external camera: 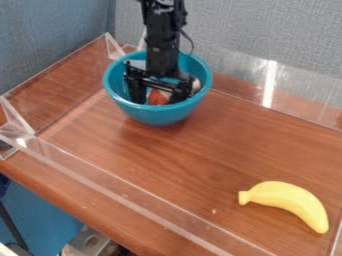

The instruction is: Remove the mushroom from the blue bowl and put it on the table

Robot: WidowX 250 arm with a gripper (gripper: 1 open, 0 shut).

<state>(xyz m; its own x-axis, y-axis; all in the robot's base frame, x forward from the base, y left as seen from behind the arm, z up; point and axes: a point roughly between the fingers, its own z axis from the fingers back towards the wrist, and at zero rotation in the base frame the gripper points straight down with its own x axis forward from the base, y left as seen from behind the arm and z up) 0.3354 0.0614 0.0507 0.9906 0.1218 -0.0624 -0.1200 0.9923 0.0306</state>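
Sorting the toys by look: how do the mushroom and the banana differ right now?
The mushroom is reddish and small; the banana is yellow, curved and clearly larger. The mushroom lies inside the blue bowl, partly hidden between the fingers of the open hand; the banana lies bare on the table, far from the hand. Both look like toy food.

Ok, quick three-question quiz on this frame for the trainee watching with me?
1. True or false: the mushroom already lies on the table.
2. Where are the gripper fingers? A) above the banana B) lowered inside the blue bowl C) outside the acrylic walls
3. Fill in: the fingers stand ____ on either side of the mushroom.

Key: 1 false, it sits in the bowl; 2 B; 3 open.
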